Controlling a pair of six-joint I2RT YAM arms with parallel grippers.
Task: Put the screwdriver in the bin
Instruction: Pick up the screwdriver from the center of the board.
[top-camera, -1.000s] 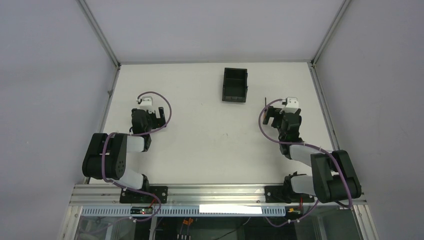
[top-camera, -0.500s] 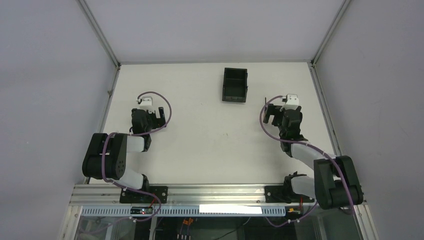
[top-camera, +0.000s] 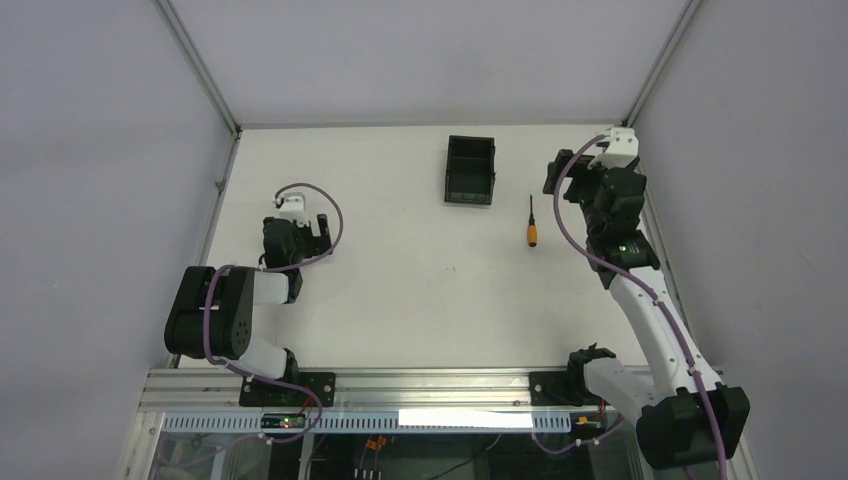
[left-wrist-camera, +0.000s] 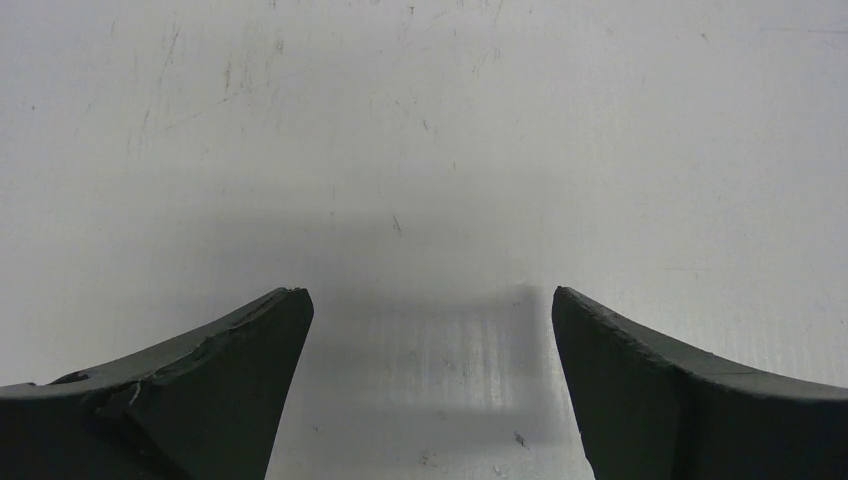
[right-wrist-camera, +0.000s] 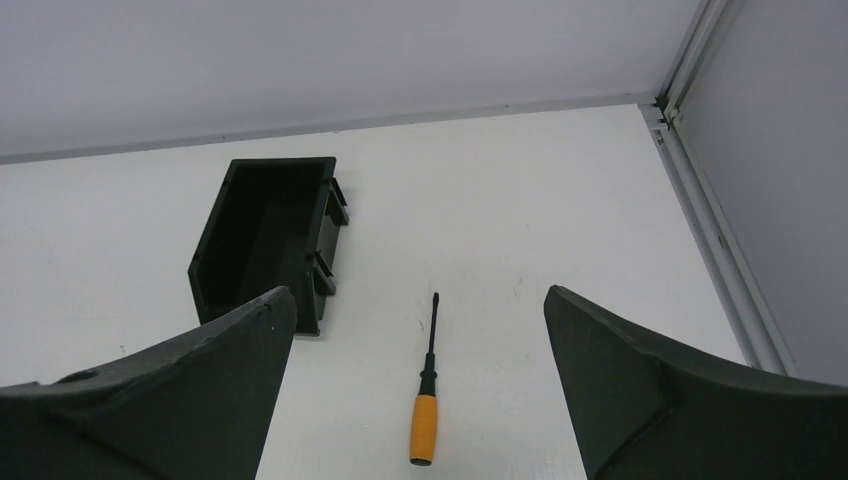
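The screwdriver (top-camera: 531, 222), with an orange handle and a thin black shaft, lies flat on the white table to the right of the bin (top-camera: 470, 170), tip pointing toward the far wall. The bin is black, open-topped and upright, and nothing shows inside it. My right gripper (top-camera: 580, 180) hangs open high above the table, to the right of the screwdriver. In its wrist view the screwdriver (right-wrist-camera: 428, 390) lies below and between the spread fingers (right-wrist-camera: 230, 350), apart from them, and the bin (right-wrist-camera: 305, 245) stands to its left. My left gripper (top-camera: 298, 232) rests open over bare table (left-wrist-camera: 430, 300).
The table (top-camera: 420, 290) is walled by grey panels with metal frame rails; one rail (right-wrist-camera: 715, 230) runs along the right edge close to my right arm. Both arm bases sit on the near rail (top-camera: 430, 385).
My right arm has risen and swung toward the far right corner, open throughout. The screwdriver, which was at the gripper before, now lies uncovered on the table. The left arm has not moved.
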